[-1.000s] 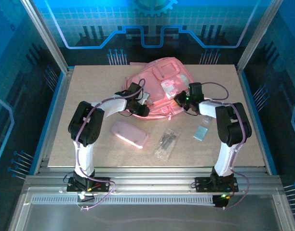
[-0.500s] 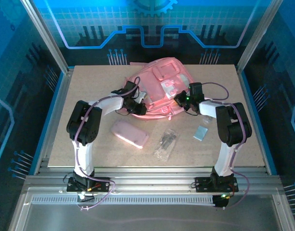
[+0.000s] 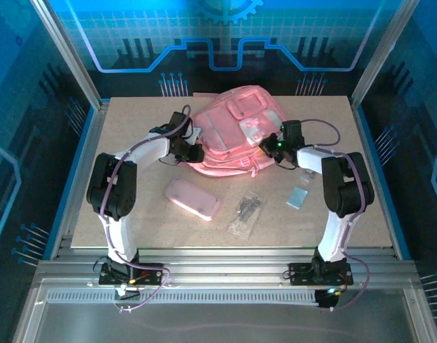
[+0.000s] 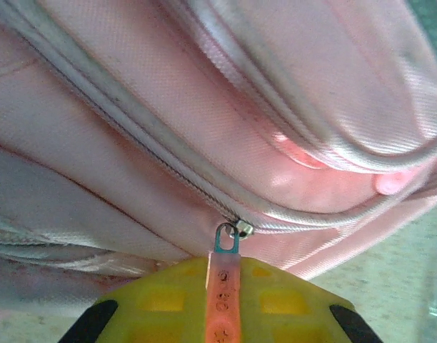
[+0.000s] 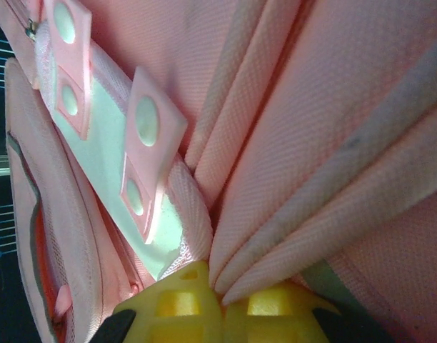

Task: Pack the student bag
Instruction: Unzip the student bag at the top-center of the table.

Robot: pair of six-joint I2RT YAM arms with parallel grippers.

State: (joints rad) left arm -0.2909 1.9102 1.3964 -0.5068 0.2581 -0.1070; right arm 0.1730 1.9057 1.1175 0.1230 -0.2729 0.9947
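The student bag (image 3: 236, 132), a big soft pink backpack, lies at the back middle of the table. My left gripper (image 3: 192, 151) is at the bag's left edge. In the left wrist view it (image 4: 223, 270) is shut on the orange zipper pull (image 4: 224, 286), whose metal slider (image 4: 241, 229) sits on the zip line of the bag (image 4: 225, 86). My right gripper (image 3: 270, 145) is at the bag's right side. In the right wrist view it (image 5: 220, 286) is shut on folds of the bag's pink fabric (image 5: 311, 164), beside pale patches (image 5: 143, 136).
A flat pink pencil case (image 3: 193, 199) lies in front of the bag. A clear packet of dark items (image 3: 247, 211) is to its right, and a small pale blue block (image 3: 298, 196) lies near the right arm. Metal frame posts (image 3: 65, 50) stand at the table's corners.
My left gripper closed on the zipper pull and has moved left and toward the back along the bag's edge, taking the pull with it. The right gripper has stayed shut in place.
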